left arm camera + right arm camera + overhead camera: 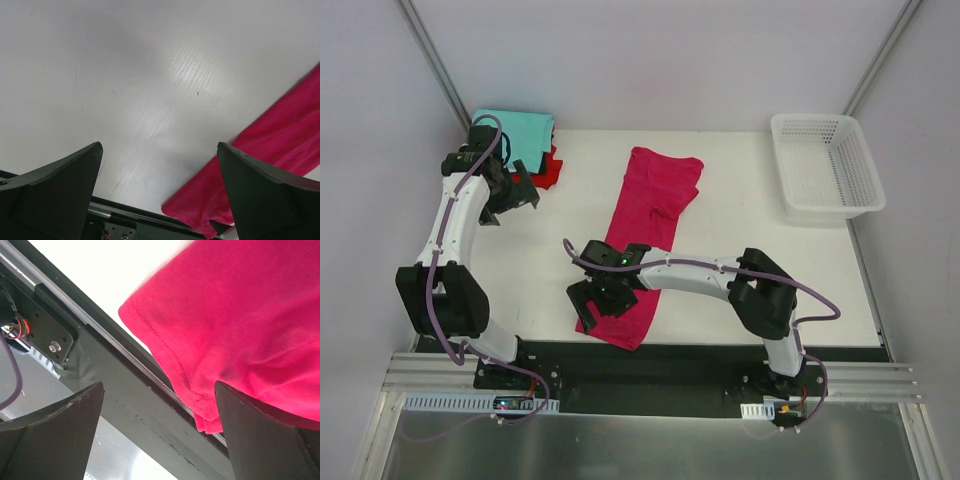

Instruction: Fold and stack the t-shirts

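Hovering over magenta t-shirt (655, 205) near hem, right end effector (605, 297) spread wide, empty; left end effector (517, 192) likewise released. Risk: pinching single layer, fold skews.

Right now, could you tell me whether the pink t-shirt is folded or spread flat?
Folded lengthwise: the pink t-shirt lies as a long narrow strip, layers doubled at its near corner.

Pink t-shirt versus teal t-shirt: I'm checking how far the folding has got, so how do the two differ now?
The pink t-shirt lies as a long narrow strip mid-table. The teal t-shirt is a compact folded rectangle at the far left corner. The pink one lies alone on the table, while the teal one tops a red shirt. Both lie flat.
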### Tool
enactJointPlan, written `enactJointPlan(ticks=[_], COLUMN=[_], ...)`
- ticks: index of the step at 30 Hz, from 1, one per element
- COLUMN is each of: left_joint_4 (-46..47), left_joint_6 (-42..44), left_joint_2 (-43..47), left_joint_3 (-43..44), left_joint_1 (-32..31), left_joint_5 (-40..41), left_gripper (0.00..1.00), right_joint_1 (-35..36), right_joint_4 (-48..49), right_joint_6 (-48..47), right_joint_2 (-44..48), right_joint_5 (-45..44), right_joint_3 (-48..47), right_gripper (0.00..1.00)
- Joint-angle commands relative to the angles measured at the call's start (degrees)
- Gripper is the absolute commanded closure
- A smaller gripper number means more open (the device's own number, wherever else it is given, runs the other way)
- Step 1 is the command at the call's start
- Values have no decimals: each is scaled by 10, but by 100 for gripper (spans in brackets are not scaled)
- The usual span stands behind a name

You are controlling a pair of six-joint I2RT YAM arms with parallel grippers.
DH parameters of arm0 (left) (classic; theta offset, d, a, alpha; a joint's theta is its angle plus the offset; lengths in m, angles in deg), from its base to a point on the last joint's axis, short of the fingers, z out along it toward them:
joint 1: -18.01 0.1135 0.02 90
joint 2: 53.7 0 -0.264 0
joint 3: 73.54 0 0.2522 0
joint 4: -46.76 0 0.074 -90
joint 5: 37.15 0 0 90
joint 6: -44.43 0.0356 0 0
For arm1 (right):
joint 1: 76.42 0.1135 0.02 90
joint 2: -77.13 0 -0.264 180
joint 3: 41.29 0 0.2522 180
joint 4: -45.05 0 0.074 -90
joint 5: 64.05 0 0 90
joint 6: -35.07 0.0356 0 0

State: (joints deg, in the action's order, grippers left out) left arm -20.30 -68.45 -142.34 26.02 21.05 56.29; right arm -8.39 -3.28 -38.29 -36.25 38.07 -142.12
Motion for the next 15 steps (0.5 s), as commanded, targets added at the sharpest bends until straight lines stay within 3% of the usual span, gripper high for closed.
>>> enactJointPlan(ticks=[1,15], left_joint_4=[-16,-25], left_joint_6=[10,13], left_joint_2=[3,0], left_joint_3=[17,32], left_joint_1=[0,0], left_joint_5=[-5,-11], left_gripper=[1,1], right_joint_1=[10,19], right_joint_4=[51,78], right_joint_6=[28,67], right_joint_2=[-9,34], right_joint_5=[53,49], right_joint_3=[22,147], right_gripper=[4,4])
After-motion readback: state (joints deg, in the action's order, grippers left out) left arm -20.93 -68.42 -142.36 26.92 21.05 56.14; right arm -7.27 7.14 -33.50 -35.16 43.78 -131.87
